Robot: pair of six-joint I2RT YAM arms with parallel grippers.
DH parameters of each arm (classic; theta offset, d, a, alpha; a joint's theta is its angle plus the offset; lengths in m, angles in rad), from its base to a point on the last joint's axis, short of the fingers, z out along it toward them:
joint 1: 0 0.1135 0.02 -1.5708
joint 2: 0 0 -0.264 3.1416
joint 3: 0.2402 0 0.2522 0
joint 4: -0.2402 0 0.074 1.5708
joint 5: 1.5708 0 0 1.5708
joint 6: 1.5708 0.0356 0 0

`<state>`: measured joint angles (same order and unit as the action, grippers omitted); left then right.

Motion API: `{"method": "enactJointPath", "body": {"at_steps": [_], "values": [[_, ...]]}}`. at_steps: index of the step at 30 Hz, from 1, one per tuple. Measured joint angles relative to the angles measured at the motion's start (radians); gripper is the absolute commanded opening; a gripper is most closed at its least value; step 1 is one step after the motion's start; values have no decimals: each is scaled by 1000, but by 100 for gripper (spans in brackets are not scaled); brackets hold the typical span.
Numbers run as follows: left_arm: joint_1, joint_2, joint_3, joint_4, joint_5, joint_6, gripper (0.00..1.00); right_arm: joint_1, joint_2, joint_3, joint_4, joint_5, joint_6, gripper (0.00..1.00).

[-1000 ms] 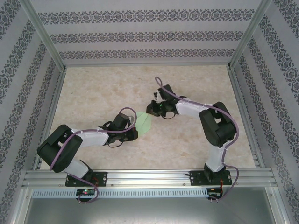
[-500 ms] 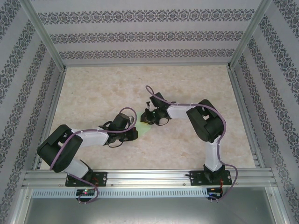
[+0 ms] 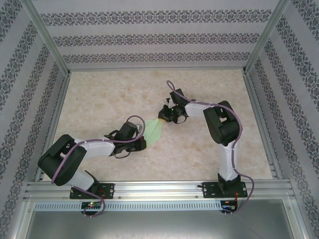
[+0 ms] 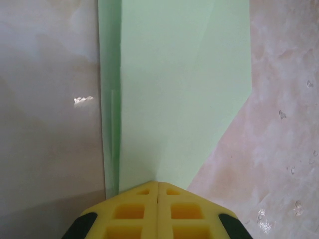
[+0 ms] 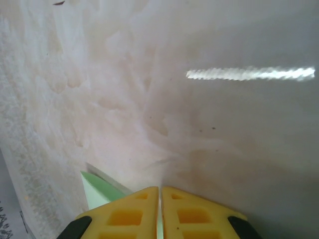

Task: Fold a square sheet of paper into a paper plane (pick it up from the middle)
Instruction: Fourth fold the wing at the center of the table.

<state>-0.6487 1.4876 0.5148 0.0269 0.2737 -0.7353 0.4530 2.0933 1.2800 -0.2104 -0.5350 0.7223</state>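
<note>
- The folded sheet of paper (image 3: 154, 130) lies flat on the surface (image 3: 109, 94), between both arms.
- The left claw (image 4: 158, 185) is closed, its tips meeting the paper's narrow end.
- The right claw (image 5: 160, 190) is closed at the far end.

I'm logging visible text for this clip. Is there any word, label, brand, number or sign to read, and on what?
None can be read.
Folded paper: plain pale green, no print.
Left gripper and right gripper: plain yellow, unmarked.
Wall bands: ornament, not letters.
Dark marks at the right wrist view's bottom-left corner: too blurred to read.
</note>
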Motion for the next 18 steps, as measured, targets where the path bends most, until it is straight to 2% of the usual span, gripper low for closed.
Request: {"method": "enactJointPath", "body": {"at_steps": [5, 9, 13, 18], "values": [[0, -13, -1, -24, -2, 9, 0, -3, -35, -7, -23, 8, -16, 12], [0, -14, 3, -35, -2, 25, 0, 9, -149, -60, -19, 11, -16, 12], [0, -11, 14, -55, -2, 39, 0, 63, -197, -82, 21, 10, -7, 12], [0, -9, 23, -71, 0, 50, 0, 148, -159, -96, 40, 2, 13, 11]]}}
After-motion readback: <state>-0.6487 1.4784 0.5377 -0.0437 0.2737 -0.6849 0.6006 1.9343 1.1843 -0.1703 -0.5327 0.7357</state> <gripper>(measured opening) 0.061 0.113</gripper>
